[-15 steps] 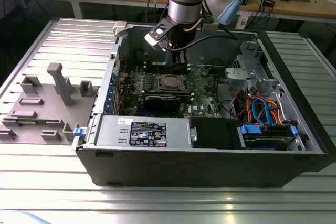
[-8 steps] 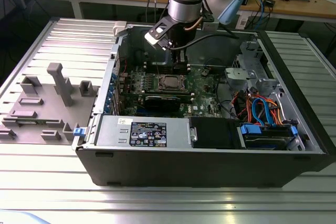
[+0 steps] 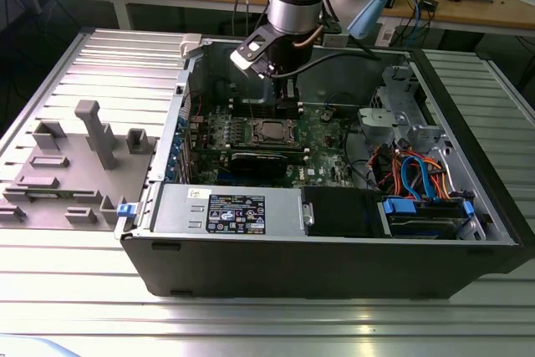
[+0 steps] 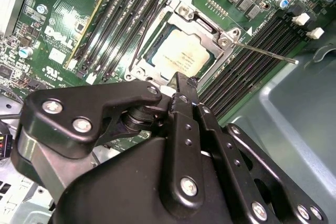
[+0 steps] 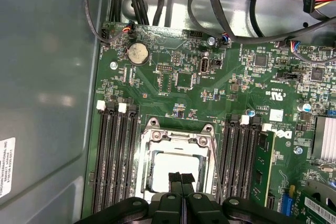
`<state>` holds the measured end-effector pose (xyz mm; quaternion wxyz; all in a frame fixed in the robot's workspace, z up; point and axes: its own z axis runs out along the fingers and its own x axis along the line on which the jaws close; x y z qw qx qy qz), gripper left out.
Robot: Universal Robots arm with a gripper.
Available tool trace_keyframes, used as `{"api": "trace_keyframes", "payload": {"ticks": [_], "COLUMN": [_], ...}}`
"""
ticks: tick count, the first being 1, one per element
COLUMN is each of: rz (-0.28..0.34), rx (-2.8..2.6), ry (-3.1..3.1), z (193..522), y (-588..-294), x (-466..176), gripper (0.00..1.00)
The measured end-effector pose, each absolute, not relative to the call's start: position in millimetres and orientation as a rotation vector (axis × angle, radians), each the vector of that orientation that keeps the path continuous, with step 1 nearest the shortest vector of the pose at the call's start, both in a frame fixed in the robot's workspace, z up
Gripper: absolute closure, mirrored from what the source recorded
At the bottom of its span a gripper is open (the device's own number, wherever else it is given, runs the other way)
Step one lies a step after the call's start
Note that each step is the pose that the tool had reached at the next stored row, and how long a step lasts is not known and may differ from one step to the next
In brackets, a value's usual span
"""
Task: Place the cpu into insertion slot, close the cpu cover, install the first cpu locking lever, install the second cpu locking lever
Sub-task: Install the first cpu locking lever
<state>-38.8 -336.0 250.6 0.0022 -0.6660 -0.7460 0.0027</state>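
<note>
Now the gripper [image 5: 181,178], closed and empty, hovers over the cpu [image 4: 181,56]; slipping off the thin lever [image 4: 265,53] could scratch the board [image 5: 173,82].

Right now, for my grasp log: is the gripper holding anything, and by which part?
Nothing. The gripper has its jaws shut on themselves, close to the cpu.

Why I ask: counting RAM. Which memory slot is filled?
The slot holding the green memory module, outermost in its bank from the cpu; the others are empty.
</note>
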Motion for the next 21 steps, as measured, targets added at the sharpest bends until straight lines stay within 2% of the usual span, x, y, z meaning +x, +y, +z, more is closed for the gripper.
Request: {"api": "trace_keyframes", "payload": {"ticks": [21], "rz": [0.008], "rx": [-2.084], "ry": [-2.345], "z": [253.8], "y": [-336.0], "x": [-38.8], "gripper": [0.89]}}
